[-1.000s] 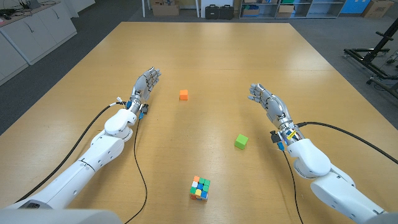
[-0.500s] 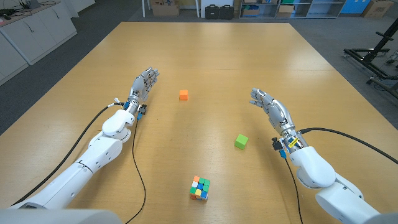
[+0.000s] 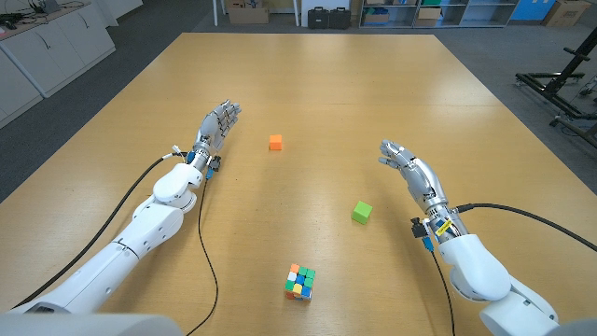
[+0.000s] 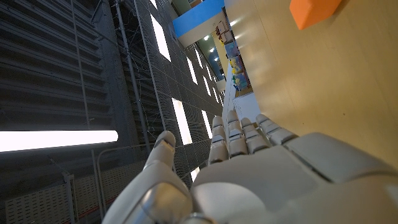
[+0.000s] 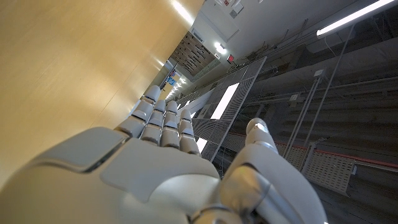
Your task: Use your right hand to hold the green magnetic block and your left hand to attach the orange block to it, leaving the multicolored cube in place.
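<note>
A small green block lies on the wooden table right of centre. My right hand hovers up and to the right of it, fingers apart, holding nothing; the right wrist view shows the same hand with its fingers extended. The orange block sits farther back, left of centre, and shows at the edge of the left wrist view. My left hand is to the left of it, apart from it, fingers straight and empty. The multicolored cube stands near the front edge.
Cables trail from both arms across the table's front part. Boxes and cases line the floor beyond the far edge. A black metal stand is off to the right.
My right hand has drawn back toward the front of the table and slightly right. The left hand and all three blocks are where they were.
</note>
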